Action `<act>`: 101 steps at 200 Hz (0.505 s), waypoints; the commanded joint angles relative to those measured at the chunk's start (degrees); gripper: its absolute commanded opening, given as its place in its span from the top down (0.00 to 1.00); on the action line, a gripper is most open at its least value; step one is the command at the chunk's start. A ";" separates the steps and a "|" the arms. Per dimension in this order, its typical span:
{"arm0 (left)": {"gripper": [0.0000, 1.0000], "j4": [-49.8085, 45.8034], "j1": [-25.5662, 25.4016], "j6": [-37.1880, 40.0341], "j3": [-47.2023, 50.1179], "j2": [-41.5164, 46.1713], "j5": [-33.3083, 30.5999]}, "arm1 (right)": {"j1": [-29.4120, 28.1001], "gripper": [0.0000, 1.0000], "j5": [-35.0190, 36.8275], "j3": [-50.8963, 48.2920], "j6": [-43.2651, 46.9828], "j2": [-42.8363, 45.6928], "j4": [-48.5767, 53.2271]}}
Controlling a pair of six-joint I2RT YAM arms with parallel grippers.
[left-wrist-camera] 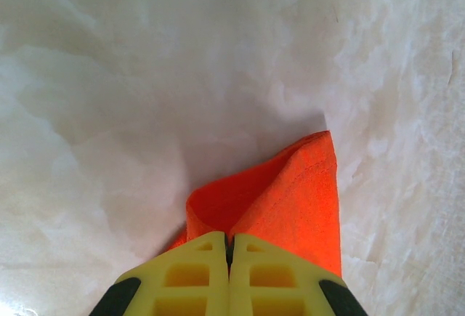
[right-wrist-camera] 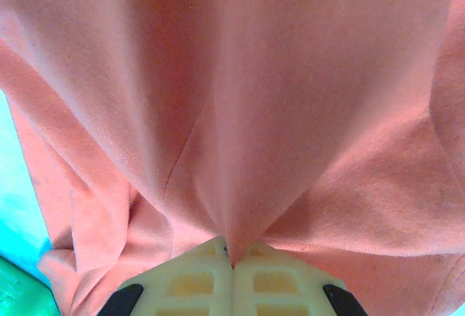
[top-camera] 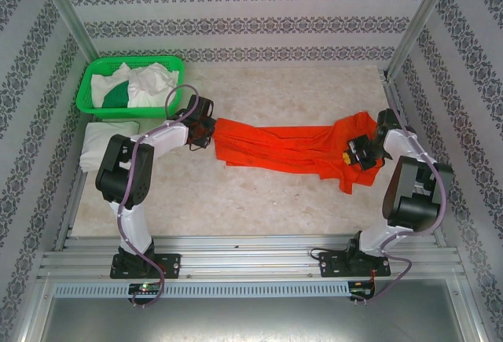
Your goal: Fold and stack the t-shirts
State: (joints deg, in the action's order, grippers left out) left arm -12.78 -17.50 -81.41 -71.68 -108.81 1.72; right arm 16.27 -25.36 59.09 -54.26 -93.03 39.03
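Note:
An orange-red t-shirt (top-camera: 291,149) lies bunched and stretched across the middle of the table between both arms. My left gripper (top-camera: 206,134) is shut on its left end; the left wrist view has a fold of the orange cloth (left-wrist-camera: 290,200) pinched between the yellow fingers (left-wrist-camera: 189,272). My right gripper (top-camera: 357,153) is shut on the shirt's right end, and the right wrist view has the cloth (right-wrist-camera: 290,98) gathered into a pleat that runs into the closed jaws. White and dark green t-shirts (top-camera: 134,90) lie in the basket.
A green plastic mesh basket (top-camera: 174,65) stands at the back left. A folded white cloth (top-camera: 98,141) lies on the table just in front of it, beside the left arm. Aluminium frame posts and patterned walls close in the table on three sides.

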 commanded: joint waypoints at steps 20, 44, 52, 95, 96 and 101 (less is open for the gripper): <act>1.00 0.03 0.63 0.81 -0.90 0.09 -0.57 | 0.21 1.00 0.14 0.96 0.08 4.68 0.77; 1.00 -0.37 0.88 1.47 -1.46 0.51 -0.37 | 0.26 0.92 0.96 2.32 -0.66 7.98 1.30; 1.00 -0.32 0.95 1.56 -1.46 0.62 -0.35 | 0.32 0.92 1.18 2.73 -0.62 8.77 1.15; 1.00 -0.18 1.39 1.88 -1.65 1.02 0.11 | 0.18 1.00 -0.16 4.52 2.45 7.28 1.49; 1.00 -0.12 1.40 1.91 -1.64 1.00 0.12 | 0.13 1.00 -0.18 4.58 2.52 7.22 1.40; 1.00 -0.16 1.40 1.98 -1.62 1.13 0.13 | -0.08 1.00 -0.21 4.67 2.92 7.01 1.25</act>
State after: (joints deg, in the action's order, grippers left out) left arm -12.80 -17.34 -80.97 -71.77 -108.81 1.96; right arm 16.27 -25.36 62.37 -53.58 -84.90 39.18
